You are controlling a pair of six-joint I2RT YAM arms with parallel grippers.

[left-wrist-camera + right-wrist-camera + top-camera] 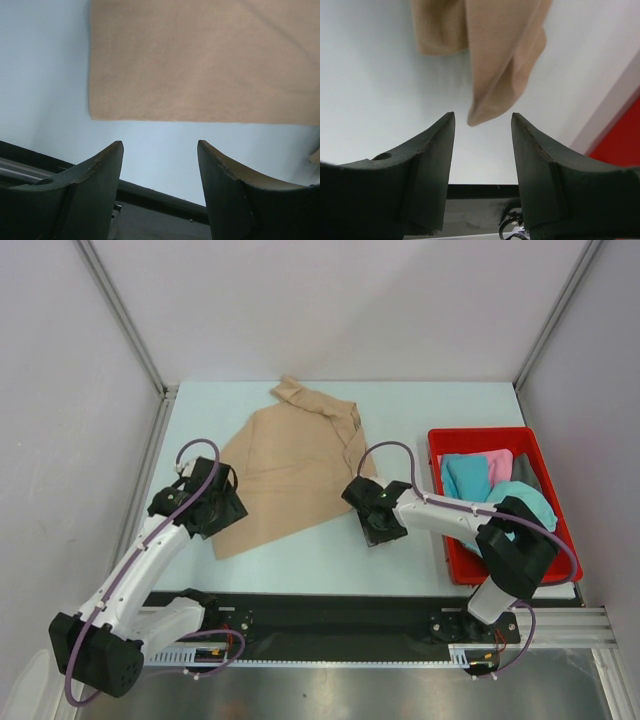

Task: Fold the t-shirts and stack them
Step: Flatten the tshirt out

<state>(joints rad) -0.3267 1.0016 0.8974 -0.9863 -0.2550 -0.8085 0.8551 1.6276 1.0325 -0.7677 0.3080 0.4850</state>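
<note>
Left fingers (95, 185) apart, tan t-shirt (200, 60) just ahead, apparently untouched

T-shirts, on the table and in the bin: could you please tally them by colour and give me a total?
Tan t-shirt, on the table: 1
Teal t-shirt, in the red bin: at least 1; a second teal bundle beside it may be another shirt, I cannot tell
Pink t-shirt, in the bin: 1
Total: at least 3
</note>
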